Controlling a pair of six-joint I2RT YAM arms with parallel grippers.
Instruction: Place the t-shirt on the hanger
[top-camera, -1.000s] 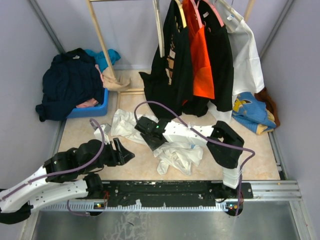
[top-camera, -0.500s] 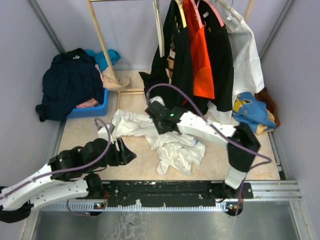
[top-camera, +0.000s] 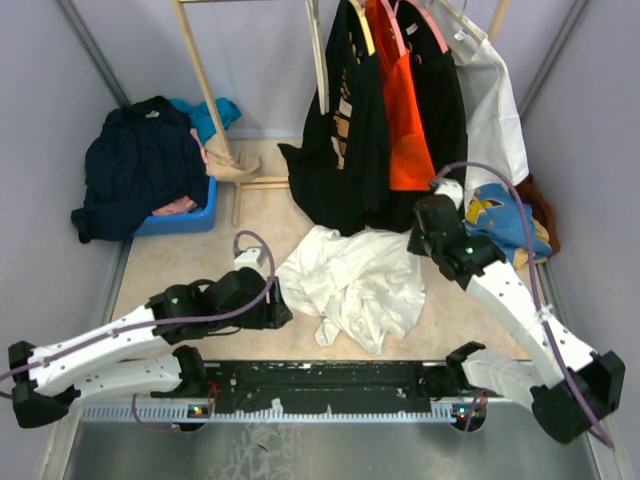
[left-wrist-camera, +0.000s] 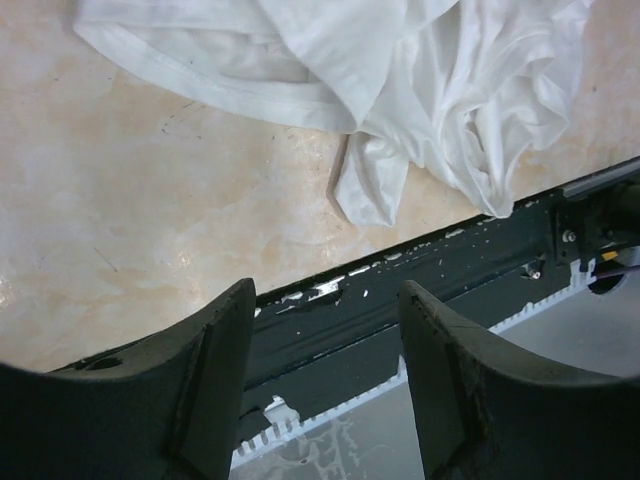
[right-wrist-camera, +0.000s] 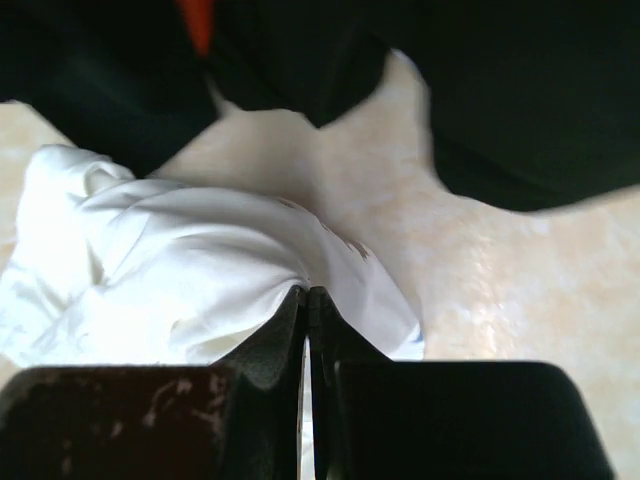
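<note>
One blue bin (top-camera: 192, 219) stands well beyond the left gripper (top-camera: 279, 311) and off to its left. A heap of dark navy clothing (top-camera: 140, 165) fills it and spills over its rim. A pink garment (top-camera: 178, 207) shows at its near edge, and a teal cloth (top-camera: 214, 112) peeks out behind the heap.

The left gripper (left-wrist-camera: 325, 295) hangs low over the table's near edge with its fingers spread and nothing between them. One t-shirt (top-camera: 352, 283), white and crumpled, lies on the table (top-camera: 180, 265) just ahead of it and to its right. In the left wrist view a hem and a loose fold of the t-shirt (left-wrist-camera: 440, 90) lie beyond the fingertips and do not touch them.

The right gripper (top-camera: 419, 247) is at the t-shirt's far right edge. In the right wrist view its fingers (right-wrist-camera: 285, 325) are pressed together on a raised fold of the white cloth (right-wrist-camera: 180, 270), which spreads out ahead and to the left.

Four garments hang on the rack beyond the right gripper:
- a black one (top-camera: 345, 130)
- an orange one (top-camera: 400, 110)
- a second black one (top-camera: 445, 100)
- a white one (top-camera: 492, 110)

One blue and yellow garment (top-camera: 497, 222) lies just beside the right gripper, on its right.
</note>
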